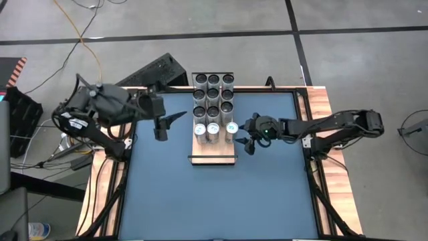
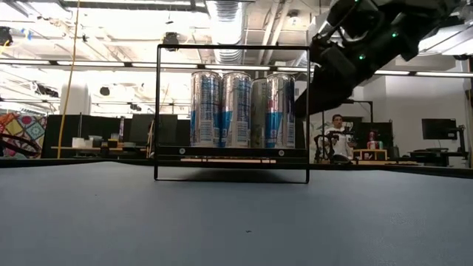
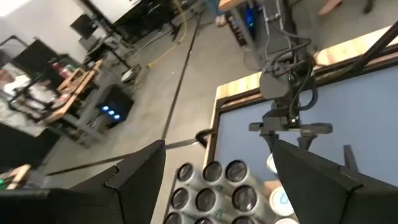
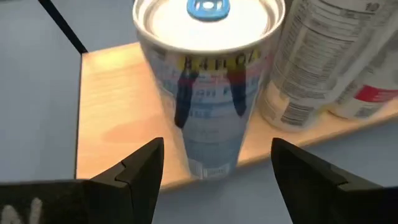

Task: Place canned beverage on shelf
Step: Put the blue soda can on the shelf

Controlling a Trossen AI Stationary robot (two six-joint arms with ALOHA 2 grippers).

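Observation:
The shelf (image 1: 214, 152) is a light-wood board with black rails, lying in the middle of the blue table. Several silver-and-blue cans stand upright on it in rows (image 1: 212, 100); they also show in the low view (image 2: 236, 109). The nearest right can (image 1: 231, 127) has a blue tab and stands on its base near the board's right edge (image 4: 208, 74). My right gripper (image 1: 244, 134) is open just right of this can, with its fingers pointing toward it and apart from it. My left gripper (image 1: 168, 126) is open and empty above the table, left of the shelf.
Wooden strips (image 1: 319, 114) edge the blue table. A dark case (image 1: 154, 70) lies beyond the far left corner. The shelf's black end rail (image 2: 233, 48) frames the cans in the low view. Bare blue table (image 1: 214, 201) lies on the near side of the shelf.

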